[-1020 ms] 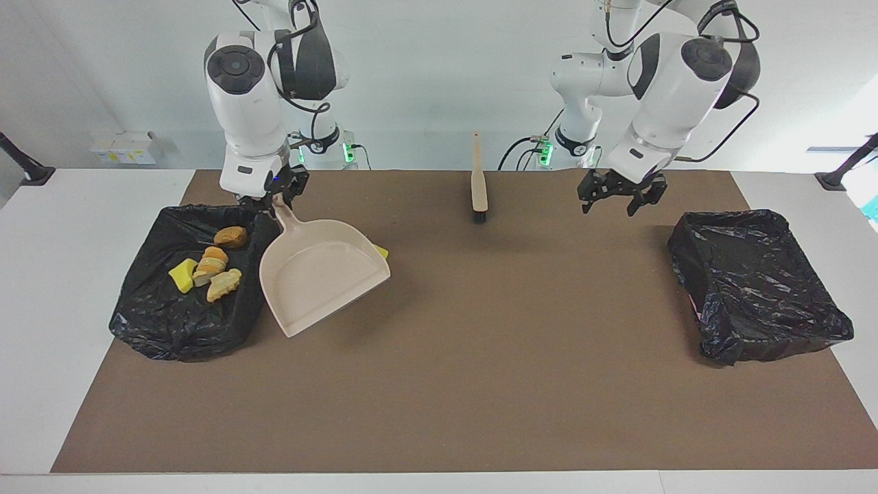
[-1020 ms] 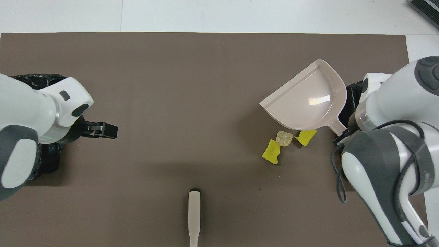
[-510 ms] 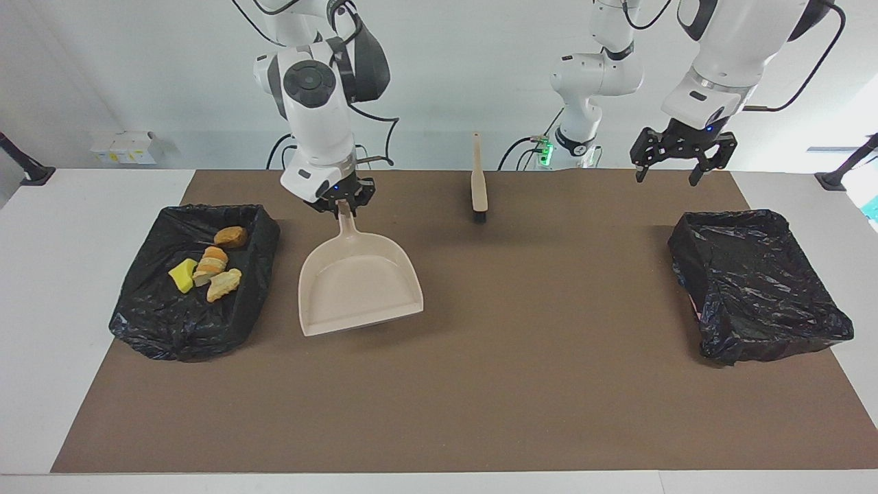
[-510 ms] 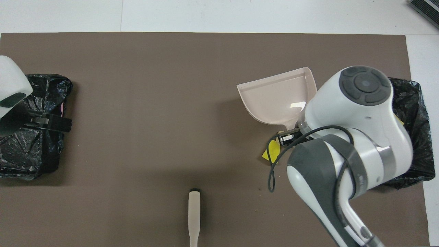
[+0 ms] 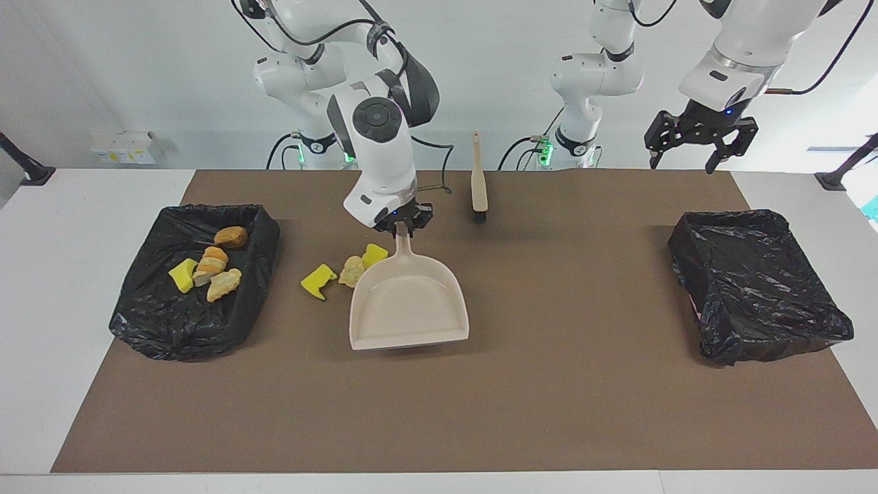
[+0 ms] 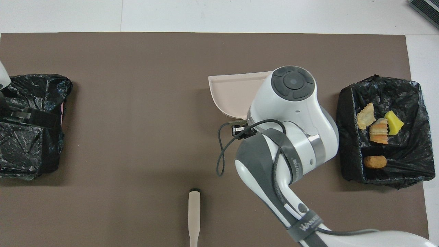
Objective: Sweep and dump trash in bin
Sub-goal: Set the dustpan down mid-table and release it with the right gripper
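Brightness: both views are evenly and brightly lit.
Source: light is thrown from above (diffuse, no hard beam).
Shadows: a soft shadow is cast under the dustpan [image 5: 409,302] onto the counter [image 5: 549,384].
Glare: faint sheen is seen on the black bin liner [image 5: 758,285].
Focus: everything is rendered sharp, without blur.

We see three trash pieces [image 5: 351,270] on the table [image 5: 549,384] beside the dustpan [image 5: 409,309], four more [image 5: 206,264] in the bin [image 5: 147,322] at the right arm's end.
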`<action>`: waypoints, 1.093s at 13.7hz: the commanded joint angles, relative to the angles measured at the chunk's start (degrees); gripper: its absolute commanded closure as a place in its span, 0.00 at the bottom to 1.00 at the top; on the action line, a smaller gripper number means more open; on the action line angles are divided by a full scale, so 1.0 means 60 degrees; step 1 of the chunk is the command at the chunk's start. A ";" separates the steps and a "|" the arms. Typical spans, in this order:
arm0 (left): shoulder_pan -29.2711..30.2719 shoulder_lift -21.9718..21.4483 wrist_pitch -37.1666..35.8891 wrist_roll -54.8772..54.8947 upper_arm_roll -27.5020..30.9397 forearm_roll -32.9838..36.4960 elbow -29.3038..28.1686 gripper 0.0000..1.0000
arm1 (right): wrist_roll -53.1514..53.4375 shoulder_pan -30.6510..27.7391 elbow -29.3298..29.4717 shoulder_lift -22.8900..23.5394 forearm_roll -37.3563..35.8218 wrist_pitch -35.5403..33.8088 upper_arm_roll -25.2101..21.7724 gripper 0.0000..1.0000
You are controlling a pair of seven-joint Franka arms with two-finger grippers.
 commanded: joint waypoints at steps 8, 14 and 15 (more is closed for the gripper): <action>0.0059 0.0320 0.0344 0.0037 -0.0134 0.0178 0.0636 0.00 | 0.2396 0.1561 0.2418 0.3006 0.0230 0.1510 -0.0067 1.00; 0.0058 0.0305 0.0343 0.0022 -0.0134 0.0163 0.0621 0.00 | 0.2352 0.1649 0.2228 0.3139 -0.0164 0.2023 -0.0052 0.00; 0.0058 0.0305 0.0343 0.0022 -0.0134 0.0163 0.0621 0.00 | 0.2250 0.1635 0.2228 0.3037 -0.0238 0.2024 -0.0052 0.00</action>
